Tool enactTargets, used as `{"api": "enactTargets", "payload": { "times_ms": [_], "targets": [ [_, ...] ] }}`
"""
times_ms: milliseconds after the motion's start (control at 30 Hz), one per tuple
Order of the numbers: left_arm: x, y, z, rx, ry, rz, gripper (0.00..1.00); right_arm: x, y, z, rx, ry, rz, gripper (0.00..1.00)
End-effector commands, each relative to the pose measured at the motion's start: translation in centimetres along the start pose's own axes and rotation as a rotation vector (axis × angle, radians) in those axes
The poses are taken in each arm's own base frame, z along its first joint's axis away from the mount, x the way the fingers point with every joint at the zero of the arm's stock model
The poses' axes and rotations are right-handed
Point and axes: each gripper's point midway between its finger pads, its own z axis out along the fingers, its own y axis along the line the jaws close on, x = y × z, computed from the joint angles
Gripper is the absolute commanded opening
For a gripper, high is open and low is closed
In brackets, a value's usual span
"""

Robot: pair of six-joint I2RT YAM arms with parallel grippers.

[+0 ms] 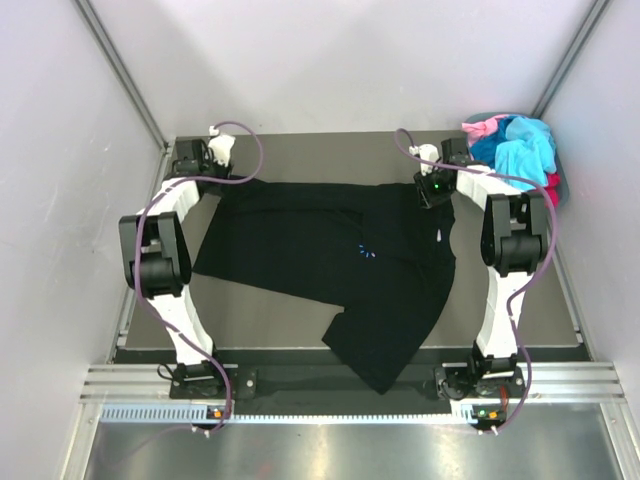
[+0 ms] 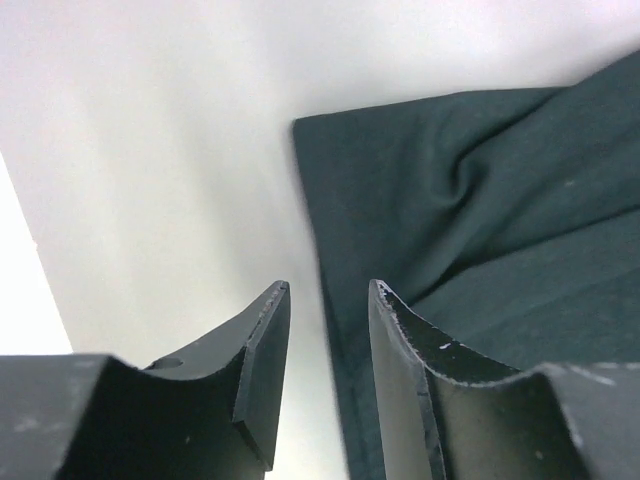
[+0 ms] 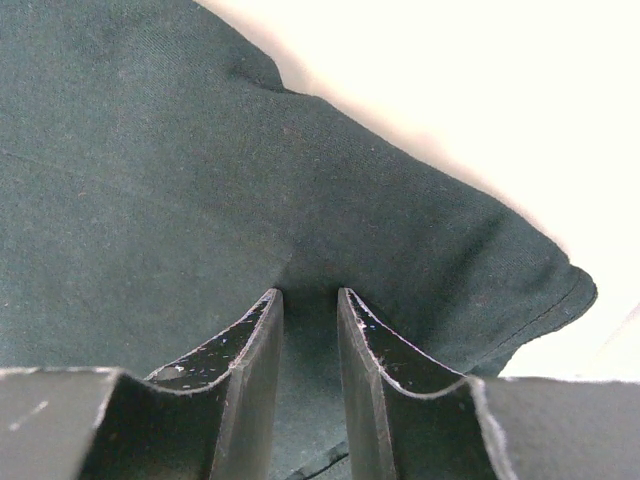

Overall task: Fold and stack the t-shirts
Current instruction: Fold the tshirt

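Black t-shirt point(image 1: 300, 245): plain, reads dark green-black in the close wrist views; tiny light-blue logo point(image 1: 365, 251) on chest. Heaped t-shirts point(image 1: 518, 145): turquoise, blue, pink, sliver of red. Basket point(image 1: 562, 168) grey-blue. Table point(image 1: 270, 315) dull grey-brown. Left arm point(image 1: 165, 255) and right arm point(image 1: 510, 240) white with black joints; cables point(image 1: 258, 160) purple.

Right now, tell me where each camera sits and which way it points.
Top external: above and behind the robot, looking down at the black t-shirt spread on the table; the left arm and right arm show.
Left wrist: looks past the open left gripper at the shirt's edge.
Right wrist: looks past the right gripper, pinched on cloth.
Shared: all three see that shirt.
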Motion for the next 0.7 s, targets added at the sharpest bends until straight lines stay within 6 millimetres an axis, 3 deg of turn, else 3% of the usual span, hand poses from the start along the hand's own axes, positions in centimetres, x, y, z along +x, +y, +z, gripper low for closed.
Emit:
{"api": "enactTargets", "payload": {
  "times_ms": [0,233,667],
  "targets": [
    [-0.6,-1.3,0.7,0.089,-0.015,-0.069,0.42,-0.8,-1.1,0.1,0.015,-0.024,0.008,0.29],
    [0.3,-3.3,-0.1,0.180,0.021,-0.098,0.43,-1.0,-1.2,-0.3,0.015,-0.028,0.005,0.30],
    [3.0,-3.1,0.3,0.164,0.099,-0.020,0.45,-0.5,-1.0,0.1,0.002,-0.020,0.015,0.30]
  ]
}}
